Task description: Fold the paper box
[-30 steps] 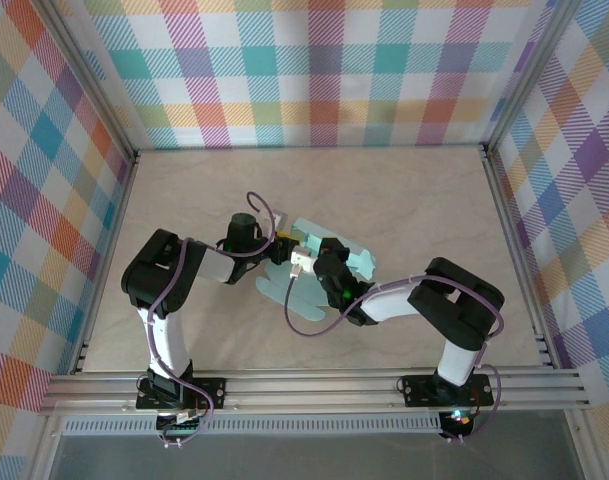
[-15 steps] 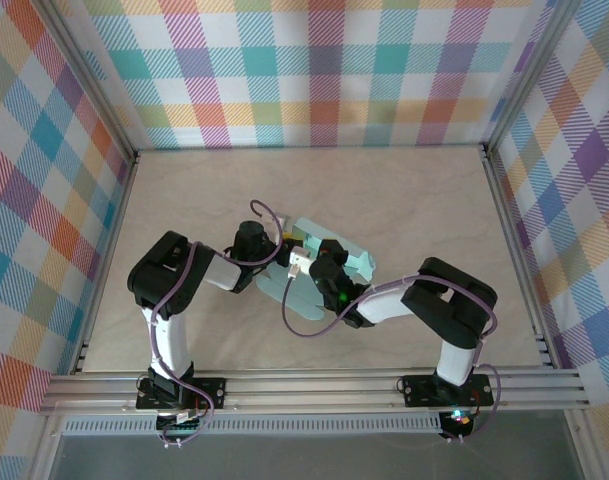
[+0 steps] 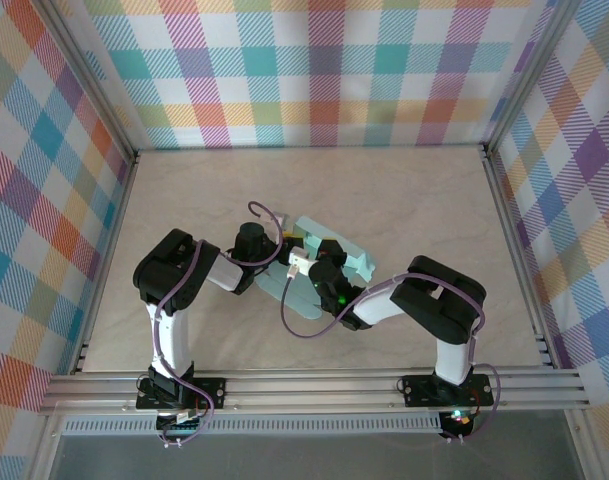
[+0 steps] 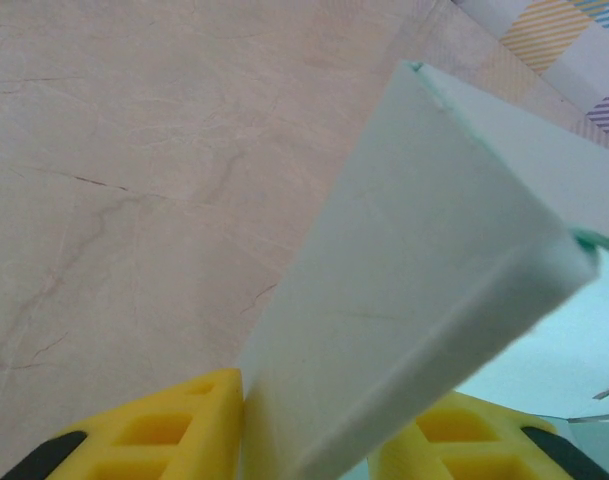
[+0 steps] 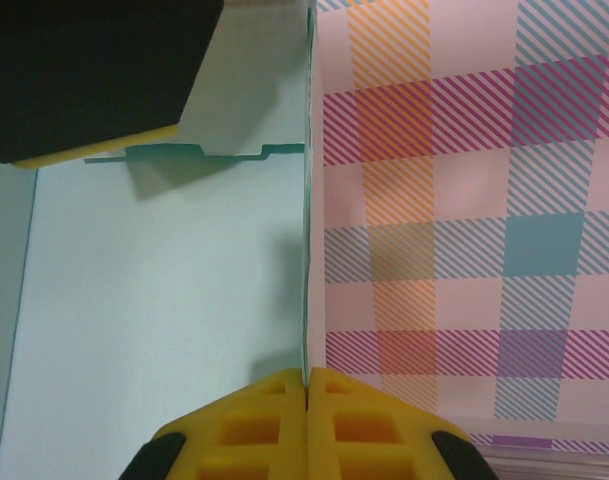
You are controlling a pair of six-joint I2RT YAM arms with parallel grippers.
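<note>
The paper box [image 3: 356,260] lies partly folded near the middle of the tabletop [image 3: 434,200], pale mint against the marbled surface. The left claw [image 4: 304,445] has a raised, doubled-over panel of it between parted yellow fingers [image 4: 154,430]. The right claw [image 5: 306,400] is pinched tight on the thin edge of an upright card wall.

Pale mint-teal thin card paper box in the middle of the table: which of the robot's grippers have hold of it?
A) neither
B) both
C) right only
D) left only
C: a folded panel of the paper box sits ungripped between the left gripper's parted fingers, and the right gripper pinches its thin upright edge.
</note>
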